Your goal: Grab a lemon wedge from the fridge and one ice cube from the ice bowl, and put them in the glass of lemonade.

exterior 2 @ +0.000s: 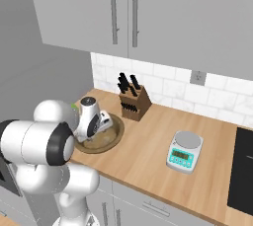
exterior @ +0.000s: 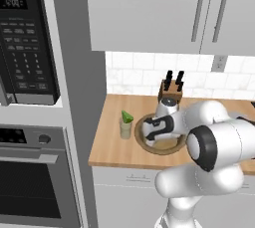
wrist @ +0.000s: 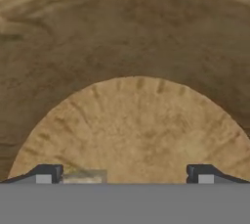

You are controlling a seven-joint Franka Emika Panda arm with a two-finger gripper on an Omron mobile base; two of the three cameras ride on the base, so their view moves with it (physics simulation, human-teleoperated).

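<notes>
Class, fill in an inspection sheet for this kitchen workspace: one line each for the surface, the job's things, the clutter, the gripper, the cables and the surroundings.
Surface: wooden counter, light grey drawers below it.
Job's things: glass of lemonade stands just left of the ice bowl, with the green lemon wedge on top of it. Whether ice lies in the bowl cannot be told for sure; a pale blurred patch sits by one fingertip in the hand view.
Clutter: knife block behind the bowl; scale further right.
Gripper: gripper open, low inside the bowl, holding nothing.
Cables: nothing seen.
Surroundings: microwave above oven on the left; grey wall cabinets, tiled backsplash with an outlet.
</notes>
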